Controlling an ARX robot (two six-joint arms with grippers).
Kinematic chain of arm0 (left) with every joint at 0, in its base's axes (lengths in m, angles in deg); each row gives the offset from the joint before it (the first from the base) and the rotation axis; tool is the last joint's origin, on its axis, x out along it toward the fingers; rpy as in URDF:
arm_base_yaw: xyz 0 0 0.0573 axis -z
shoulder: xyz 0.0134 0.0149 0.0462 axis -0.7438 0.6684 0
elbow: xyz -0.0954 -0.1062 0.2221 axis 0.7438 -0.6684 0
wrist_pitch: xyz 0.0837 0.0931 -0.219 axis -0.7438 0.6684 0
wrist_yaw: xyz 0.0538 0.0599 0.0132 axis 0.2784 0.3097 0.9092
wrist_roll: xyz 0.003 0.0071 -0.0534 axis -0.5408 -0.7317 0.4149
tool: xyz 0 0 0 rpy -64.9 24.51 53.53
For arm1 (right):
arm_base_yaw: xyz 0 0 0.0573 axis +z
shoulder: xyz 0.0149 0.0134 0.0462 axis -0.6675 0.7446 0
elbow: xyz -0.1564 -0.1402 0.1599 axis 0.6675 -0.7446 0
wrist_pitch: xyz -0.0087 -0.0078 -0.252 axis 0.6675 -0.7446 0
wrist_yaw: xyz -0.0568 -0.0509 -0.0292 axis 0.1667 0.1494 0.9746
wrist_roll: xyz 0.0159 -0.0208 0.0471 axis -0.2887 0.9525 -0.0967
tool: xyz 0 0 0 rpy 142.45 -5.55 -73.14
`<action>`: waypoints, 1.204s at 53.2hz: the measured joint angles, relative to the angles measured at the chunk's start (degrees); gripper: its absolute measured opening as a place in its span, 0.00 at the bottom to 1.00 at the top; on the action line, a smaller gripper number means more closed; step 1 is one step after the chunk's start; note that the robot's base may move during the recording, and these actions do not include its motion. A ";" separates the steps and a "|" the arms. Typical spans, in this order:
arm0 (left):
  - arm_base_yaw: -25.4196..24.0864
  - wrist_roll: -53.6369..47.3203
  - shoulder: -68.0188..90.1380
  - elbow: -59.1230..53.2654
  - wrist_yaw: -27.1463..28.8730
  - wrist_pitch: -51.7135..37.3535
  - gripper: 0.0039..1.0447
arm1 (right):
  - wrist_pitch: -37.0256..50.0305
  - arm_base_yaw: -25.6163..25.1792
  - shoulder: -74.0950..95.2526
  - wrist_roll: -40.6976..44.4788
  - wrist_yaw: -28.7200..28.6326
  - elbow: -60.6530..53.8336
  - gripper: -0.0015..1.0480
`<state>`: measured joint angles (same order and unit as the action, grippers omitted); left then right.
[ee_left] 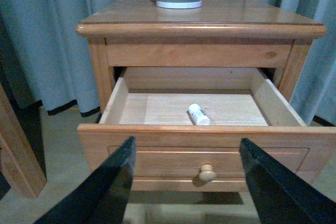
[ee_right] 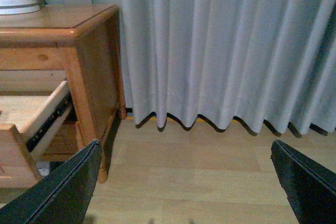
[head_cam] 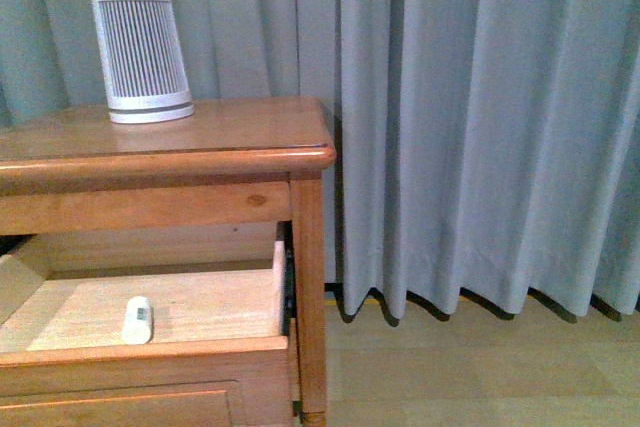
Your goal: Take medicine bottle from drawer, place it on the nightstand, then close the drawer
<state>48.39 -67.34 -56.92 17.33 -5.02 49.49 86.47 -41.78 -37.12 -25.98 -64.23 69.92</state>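
Pale grey pleated curtain [head_cam: 480,127] is hanging behind the orange-brown wooden nightstand [ee_left: 236,13]. Its upper wooden drawer [ee_left: 157,153] is sitting wide open, so access looks easy. Left gripper [ee_left: 187,141] is facing it with jaws spread, probably lining up. Right gripper [ee_right: 185,145], also spread, is idling off to the side. Small white medicine bottle [ee_left: 199,114] is lying on the drawer floor.

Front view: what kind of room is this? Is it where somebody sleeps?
Probably a bedroom, though no bed shows. A wooden nightstand stands with its top drawer pulled open, and long grey curtains hang down to a pale wood floor.
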 joint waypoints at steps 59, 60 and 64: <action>-0.04 0.04 -0.28 -0.02 0.17 0.07 0.94 | 9.94 9.99 69.40 -0.90 16.70 36.74 0.93; -0.04 0.04 -0.28 -0.02 0.17 0.07 0.94 | 9.62 10.36 72.04 -1.31 16.48 38.53 0.93; -0.04 0.04 -0.28 -0.02 0.17 0.07 0.94 | 8.28 11.28 80.43 -2.71 15.19 44.70 0.93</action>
<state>48.35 -67.30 -57.20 17.31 -4.84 49.56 94.76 -30.50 43.31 -28.69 -49.04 114.62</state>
